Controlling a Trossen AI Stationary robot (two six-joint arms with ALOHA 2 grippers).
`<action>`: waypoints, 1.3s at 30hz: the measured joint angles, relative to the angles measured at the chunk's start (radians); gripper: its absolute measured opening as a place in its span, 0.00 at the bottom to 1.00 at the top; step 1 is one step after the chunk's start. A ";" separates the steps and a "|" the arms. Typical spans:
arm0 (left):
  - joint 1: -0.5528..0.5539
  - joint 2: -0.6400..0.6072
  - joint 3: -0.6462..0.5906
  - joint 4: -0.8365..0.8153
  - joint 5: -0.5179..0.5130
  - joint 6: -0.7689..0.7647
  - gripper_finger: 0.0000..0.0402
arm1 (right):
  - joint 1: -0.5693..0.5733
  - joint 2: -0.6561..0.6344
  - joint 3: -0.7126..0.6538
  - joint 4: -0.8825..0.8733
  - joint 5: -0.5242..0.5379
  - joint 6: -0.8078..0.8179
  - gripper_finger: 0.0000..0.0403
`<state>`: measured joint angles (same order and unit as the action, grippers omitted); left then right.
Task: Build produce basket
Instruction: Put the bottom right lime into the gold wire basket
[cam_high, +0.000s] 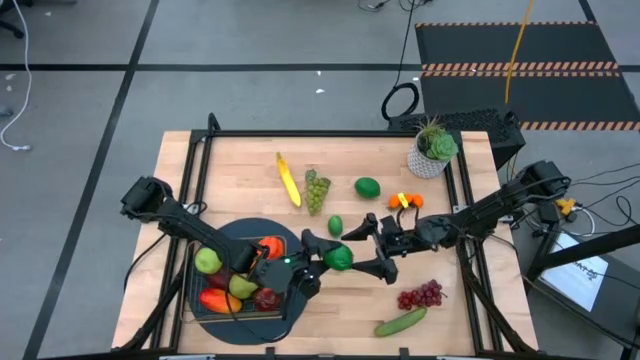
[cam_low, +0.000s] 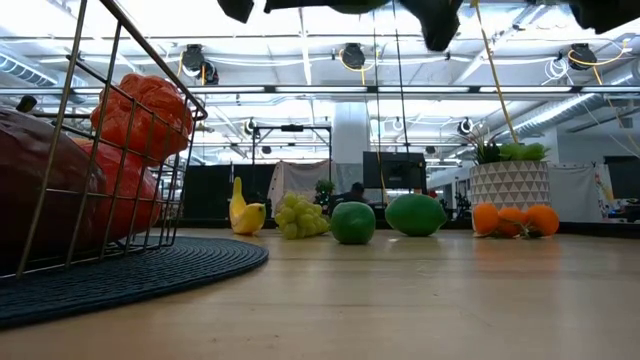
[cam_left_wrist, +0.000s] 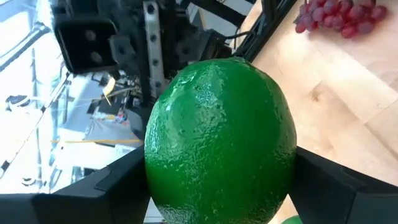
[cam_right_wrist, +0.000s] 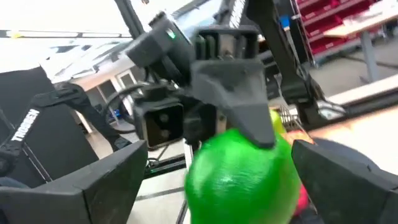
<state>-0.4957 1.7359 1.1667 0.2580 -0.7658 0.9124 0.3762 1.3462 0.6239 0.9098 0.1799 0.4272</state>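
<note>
A lime (cam_high: 339, 257) hangs above the worktop (cam_high: 470, 310), just right of the basket (cam_high: 237, 310), clamped between the fingers of the left hand (cam_high: 332, 252). The right hand (cam_high: 368, 248) faces it from the right, its fingers spread apart on either side of the lime without gripping. The basket sits on a round mat (cam_high: 292, 238) at the near left and holds an apple (cam_high: 208, 261), a pear (cam_high: 242, 287) and peppers (cam_high: 219, 299). Far behind lie a banana (cam_high: 289, 180) and green grapes (cam_high: 316, 190); purple grapes (cam_high: 421, 294) and a cucumber (cam_high: 401, 321) lie near right.
</note>
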 joint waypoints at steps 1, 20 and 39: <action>-0.005 0.000 0.000 0.000 -0.007 -0.013 0.77 | 0.004 -0.014 0.000 -0.002 0.002 -0.016 0.98; -0.096 -0.111 0.000 0.026 -0.047 -0.689 0.76 | 0.099 -0.261 0.000 -0.237 0.191 -0.467 0.98; -0.205 -0.280 0.000 -0.119 -0.036 -1.050 0.79 | 0.099 -0.264 0.000 -0.308 0.190 -0.514 0.98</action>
<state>-0.7011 1.4564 1.1664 0.1390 -0.8022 -0.1371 0.4751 1.0823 0.6235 0.6017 0.3702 -0.0871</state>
